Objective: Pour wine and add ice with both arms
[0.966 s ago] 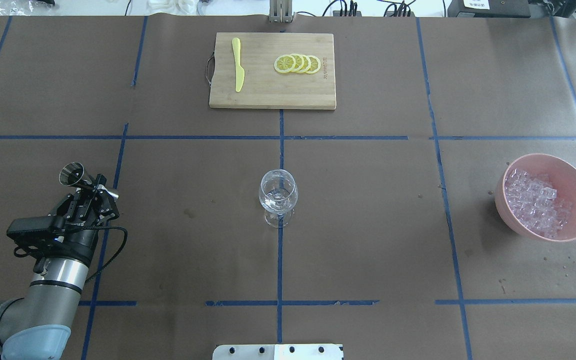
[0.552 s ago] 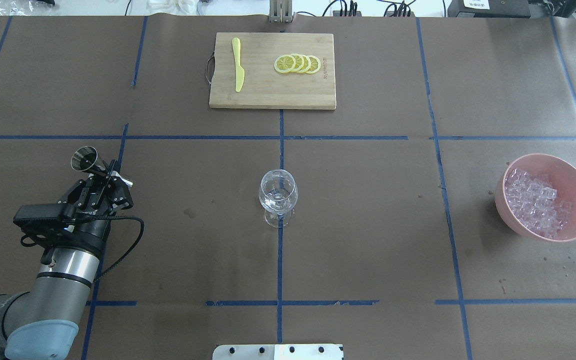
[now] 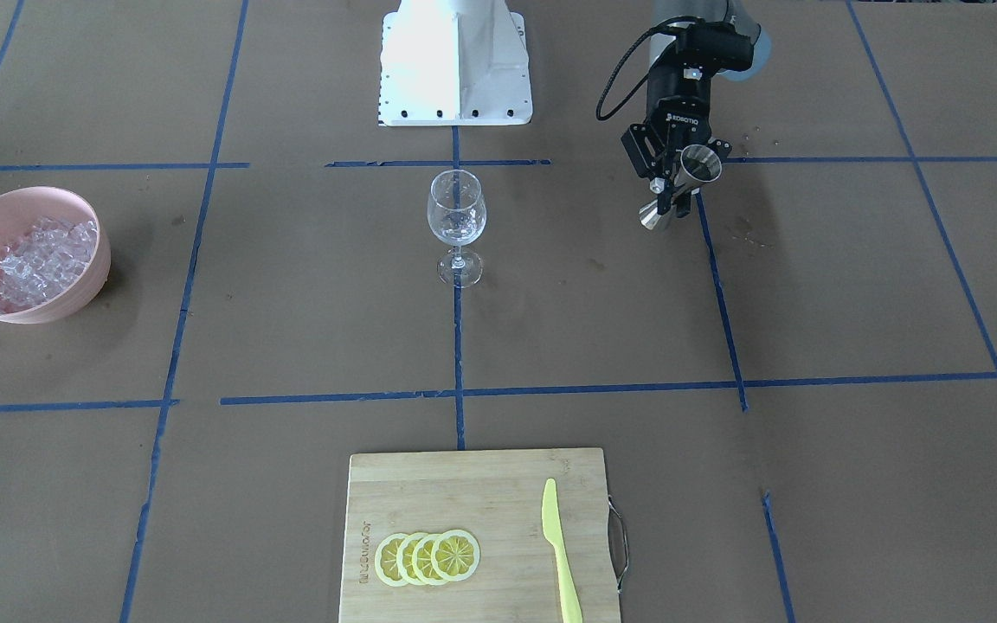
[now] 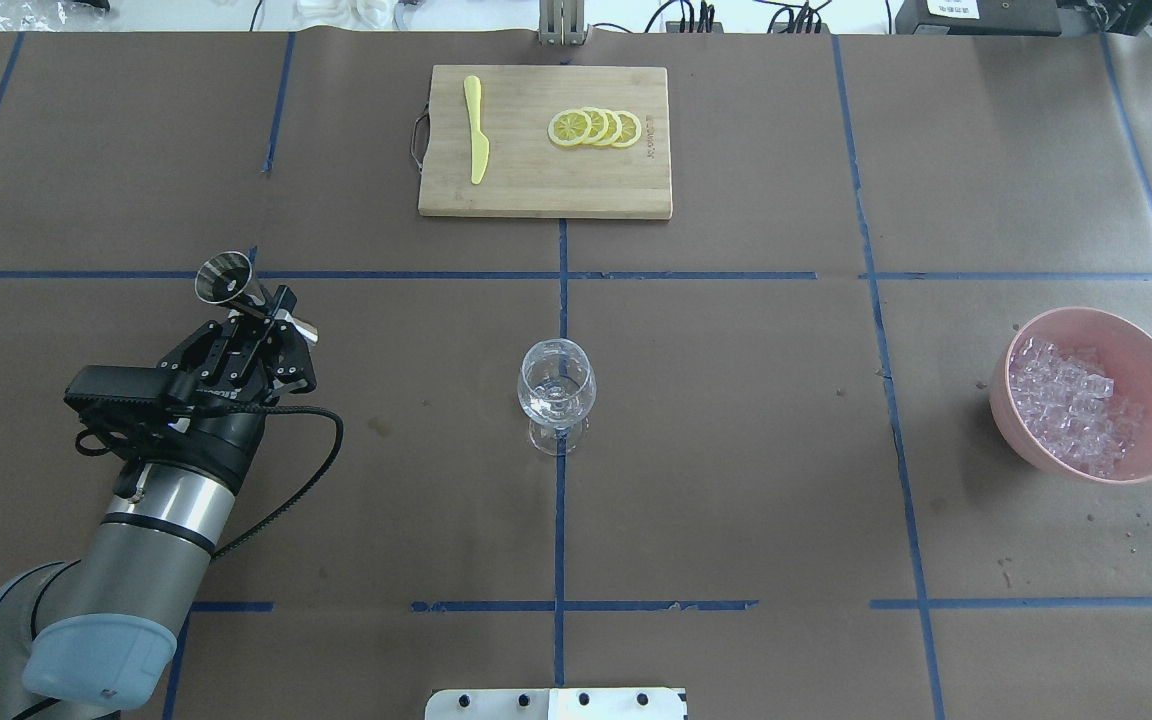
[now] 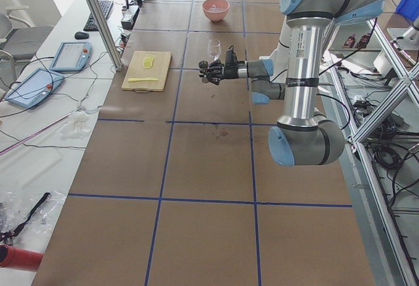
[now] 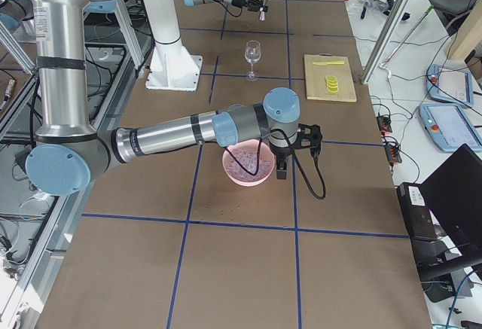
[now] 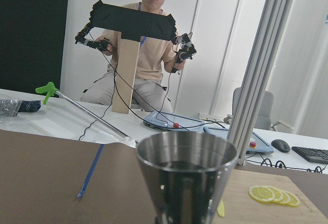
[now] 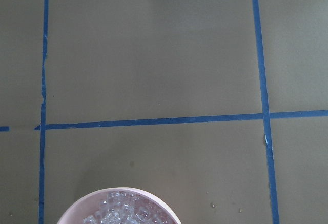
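Steel gleams in the left gripper [image 4: 261, 305]: its jaws are clamped on the waist of a jigger [image 4: 224, 277], a polished double cone. The wrist view shows the wide mouth level with something dark inside. I'd say it's carried flat so nothing spills before it reaches the glass [image 4: 556, 385]. That glass stands mid-table, thin, clear and stemmed, well apart from the jigger. Ice [image 4: 1071, 405], glossy little cubes, sits heaped in the smooth pink bowl [image 4: 1151, 365] far to the right. The right gripper [image 6: 286, 159] hangs just beside that bowl, presumably ready to pick. Its jaws are wide open.
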Action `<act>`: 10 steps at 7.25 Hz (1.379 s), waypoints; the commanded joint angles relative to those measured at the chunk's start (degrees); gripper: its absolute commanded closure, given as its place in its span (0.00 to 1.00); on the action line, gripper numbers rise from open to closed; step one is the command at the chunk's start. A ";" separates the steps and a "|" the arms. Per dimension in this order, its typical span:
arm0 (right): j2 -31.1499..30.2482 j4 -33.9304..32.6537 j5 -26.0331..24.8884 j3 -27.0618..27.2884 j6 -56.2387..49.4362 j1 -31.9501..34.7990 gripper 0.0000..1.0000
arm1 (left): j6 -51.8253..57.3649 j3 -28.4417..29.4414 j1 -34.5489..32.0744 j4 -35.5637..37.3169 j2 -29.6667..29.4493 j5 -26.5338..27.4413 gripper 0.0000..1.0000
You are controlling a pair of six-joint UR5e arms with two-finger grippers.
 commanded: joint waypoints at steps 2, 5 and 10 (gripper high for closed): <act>-0.46 0.35 -3.05 5.88 8.89 -6.83 0.00 | 8.17 0.36 0.19 -0.35 -4.70 -0.35 1.00; -6.31 11.78 -12.00 9.23 18.72 -15.17 0.00 | 16.33 0.80 0.28 -0.26 -7.42 -0.35 1.00; -12.23 18.46 -16.95 9.23 22.89 -22.57 0.00 | 26.35 1.06 2.20 0.62 -13.23 -0.35 1.00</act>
